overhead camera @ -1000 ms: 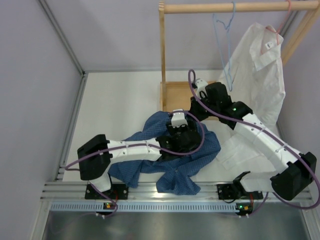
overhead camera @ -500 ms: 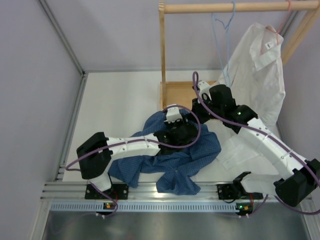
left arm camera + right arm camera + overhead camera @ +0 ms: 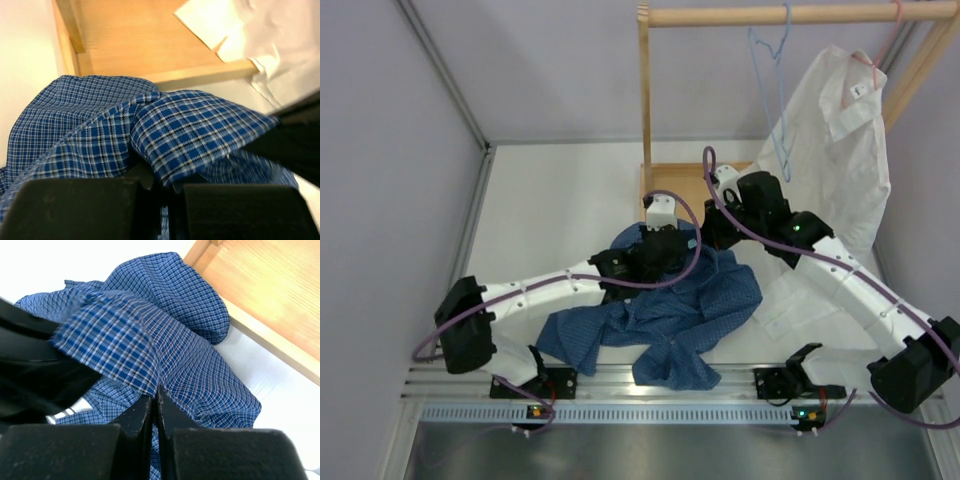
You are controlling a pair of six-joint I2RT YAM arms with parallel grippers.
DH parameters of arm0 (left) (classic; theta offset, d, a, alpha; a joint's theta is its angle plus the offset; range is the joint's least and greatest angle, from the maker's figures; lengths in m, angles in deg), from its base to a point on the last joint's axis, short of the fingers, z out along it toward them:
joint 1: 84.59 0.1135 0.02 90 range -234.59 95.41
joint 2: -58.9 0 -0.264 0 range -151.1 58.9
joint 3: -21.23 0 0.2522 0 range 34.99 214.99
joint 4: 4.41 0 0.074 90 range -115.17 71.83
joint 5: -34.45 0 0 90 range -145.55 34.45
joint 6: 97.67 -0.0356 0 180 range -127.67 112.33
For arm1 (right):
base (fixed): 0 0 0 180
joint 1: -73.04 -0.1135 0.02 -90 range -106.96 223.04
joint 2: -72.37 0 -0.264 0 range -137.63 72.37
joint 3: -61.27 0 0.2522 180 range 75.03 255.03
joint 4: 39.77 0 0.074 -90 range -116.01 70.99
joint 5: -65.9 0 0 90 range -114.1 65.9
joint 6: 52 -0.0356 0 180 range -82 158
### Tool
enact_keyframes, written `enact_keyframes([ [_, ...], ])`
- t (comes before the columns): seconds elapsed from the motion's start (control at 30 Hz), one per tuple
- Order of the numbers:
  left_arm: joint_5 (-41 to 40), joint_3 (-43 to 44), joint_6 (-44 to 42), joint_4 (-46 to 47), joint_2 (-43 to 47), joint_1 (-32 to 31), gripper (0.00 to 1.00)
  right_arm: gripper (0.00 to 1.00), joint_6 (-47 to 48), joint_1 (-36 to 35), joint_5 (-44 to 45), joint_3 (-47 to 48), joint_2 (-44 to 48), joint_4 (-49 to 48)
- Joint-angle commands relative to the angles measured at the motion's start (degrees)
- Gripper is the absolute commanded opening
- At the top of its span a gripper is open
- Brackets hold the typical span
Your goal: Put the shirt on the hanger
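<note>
The shirt (image 3: 670, 320), dark blue and finely checked, lies crumpled on the table between the two arms. My left gripper (image 3: 682, 243) is shut on a raised fold of the shirt (image 3: 190, 130) at its far edge; the jaws (image 3: 167, 184) pinch the cloth. My right gripper (image 3: 712, 238) is shut on the same stretch of shirt (image 3: 185, 340) from the right, its fingers (image 3: 155, 400) pressed together on the fabric. The two grippers are close together. The hanger (image 3: 770, 90), thin light blue wire, hangs empty from the wooden rail (image 3: 770, 15) above and behind them.
A white collared shirt (image 3: 840, 150) hangs on a pink hanger (image 3: 880, 50) at the rail's right end and drapes onto the table. The rack's wooden base tray (image 3: 675, 185) lies just behind the grippers, its upright post (image 3: 644, 100) on the left.
My left gripper has reached further back over the shirt and shut on a fold of it. The right arm shifted slightly toward the front, still holding the cloth.
</note>
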Motion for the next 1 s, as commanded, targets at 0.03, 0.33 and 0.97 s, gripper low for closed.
enact_keyframes([
  [0.03, 17.3, 0.11, -6.75, -9.01, 8.99, 3.23, 0.0, 0.0, 0.19, 0.76, 5.21, 0.34, -0.09, -1.57],
  [0.33, 21.13, 9.16, -12.02, -35.29, 22.97, 5.96, 0.0, 0.0, 1.86, 1.55, 11.83, 2.89, -7.89, -0.95],
  [0.97, 47.02, 4.33, -15.9, -30.3, 22.19, 18.09, 0.0, 0.59, 6.69, -0.56, -9.61, 5.17, 5.71, -3.24],
])
